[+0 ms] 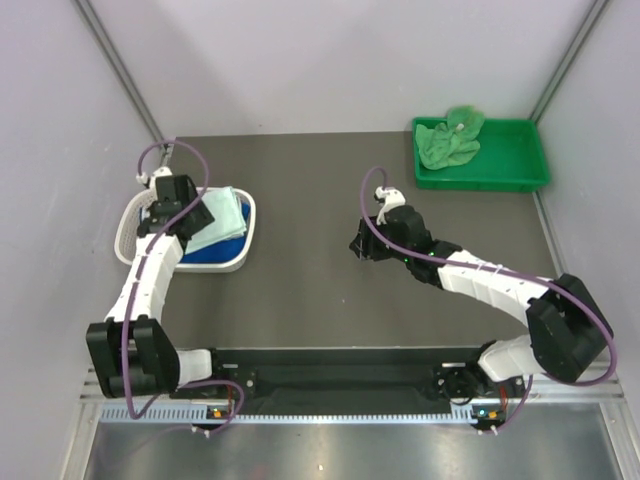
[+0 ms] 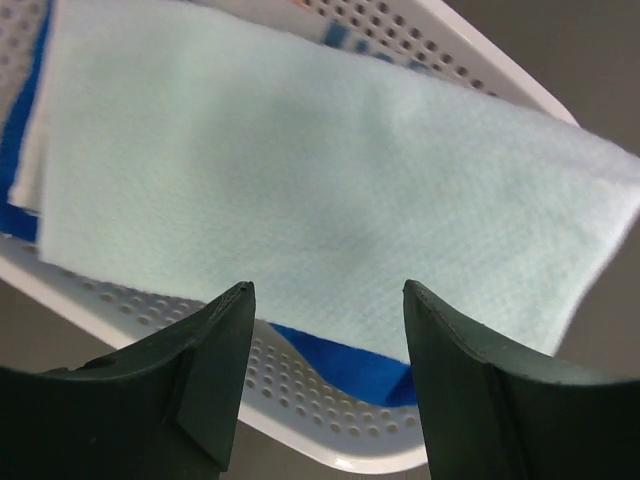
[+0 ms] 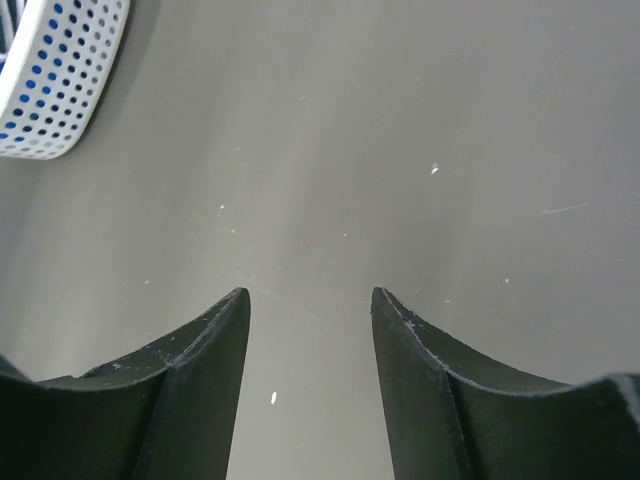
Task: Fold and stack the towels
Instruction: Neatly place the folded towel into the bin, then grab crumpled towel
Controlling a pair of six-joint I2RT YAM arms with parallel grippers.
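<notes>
A folded pale mint-white towel lies on top of a royal blue towel in the white lattice basket. In the top view the mint towel and the blue towel sit at the table's left. My left gripper hovers open just above the mint towel's near edge, nothing between its fingers; from above it is over the basket. A crumpled bright green towel rests in the green tray at the far right. My right gripper is open and empty over bare table, mid-table.
The white basket stands close to the left wall. Its perforated corner shows at the upper left of the right wrist view. The green tray sits against the far right corner. Dark table lies between the two arms.
</notes>
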